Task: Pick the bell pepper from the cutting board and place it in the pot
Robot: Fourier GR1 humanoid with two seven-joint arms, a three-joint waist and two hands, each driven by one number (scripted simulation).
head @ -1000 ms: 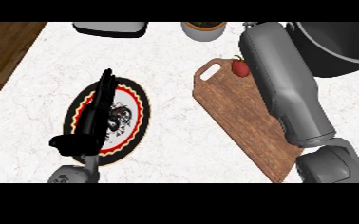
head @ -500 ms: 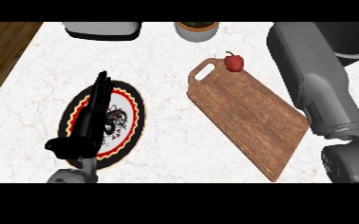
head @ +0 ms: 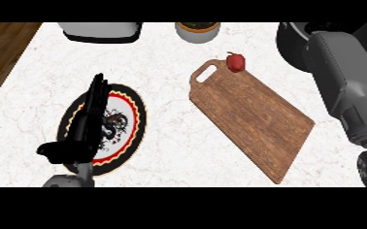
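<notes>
White counter, bell pepper (head: 235,61) on cutting board (head: 251,119), well apart from left hand (head: 82,131) fingers

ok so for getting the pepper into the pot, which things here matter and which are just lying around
Part of the job:
- bell pepper, on the cutting board's handle end
- cutting board
- pot, dark, at the right edge, partly behind the right forearm

Just lying about:
- patterned plate, under the open left hand
- grey appliance
- small potted plant

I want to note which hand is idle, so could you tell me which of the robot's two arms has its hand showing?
The left arm: its black left hand lies open, fingers straight, over the patterned plate. The right arm shows only grey forearm.
</notes>
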